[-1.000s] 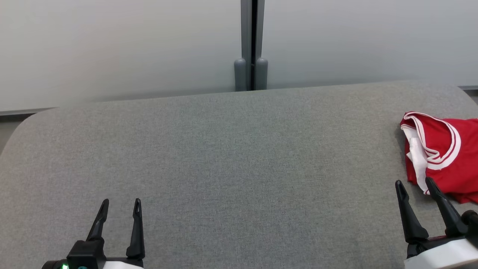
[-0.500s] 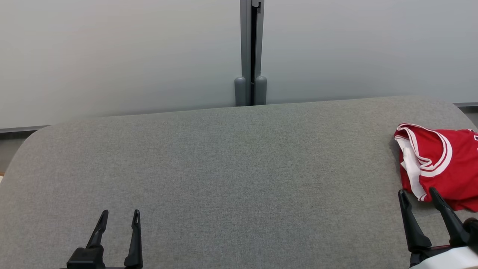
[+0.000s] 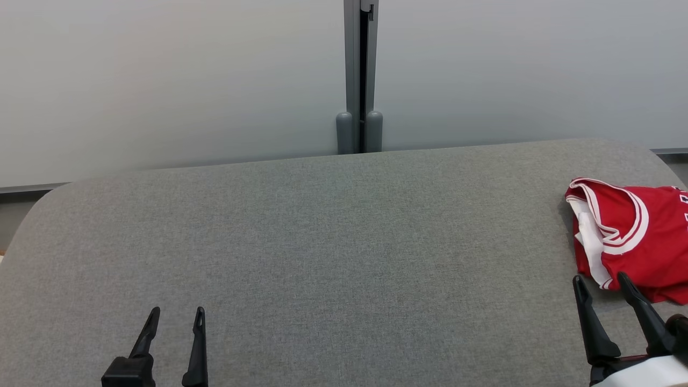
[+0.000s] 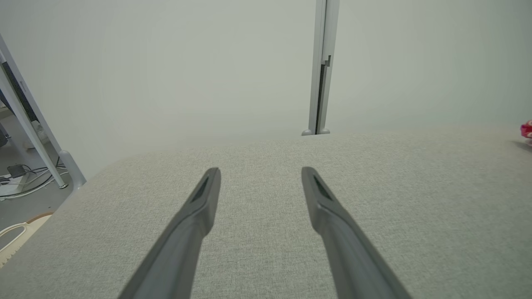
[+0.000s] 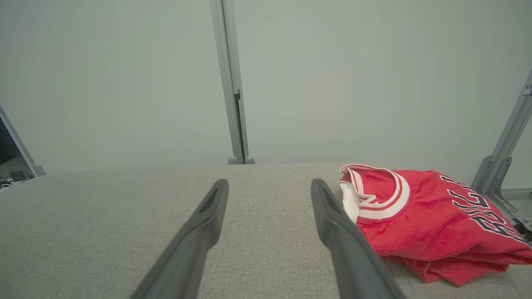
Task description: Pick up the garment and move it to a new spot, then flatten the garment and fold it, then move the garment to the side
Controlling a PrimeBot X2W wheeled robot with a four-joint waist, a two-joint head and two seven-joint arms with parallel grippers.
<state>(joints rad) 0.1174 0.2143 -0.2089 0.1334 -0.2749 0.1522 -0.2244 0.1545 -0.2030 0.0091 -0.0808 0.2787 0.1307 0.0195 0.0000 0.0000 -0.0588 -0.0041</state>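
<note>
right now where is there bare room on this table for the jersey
The grey fabric table is bare from the left pincer across to the red jersey, back to the grey post. Crowded only at the right edge, where the right pincer sits by the jersey.

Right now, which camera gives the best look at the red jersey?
The right wrist view: the red jersey shows nearly whole there, white-trimmed collar and dark lettering included. The head view cuts the red jersey off at its right edge, and the left wrist view catches just a red sliver at its right edge.
</note>
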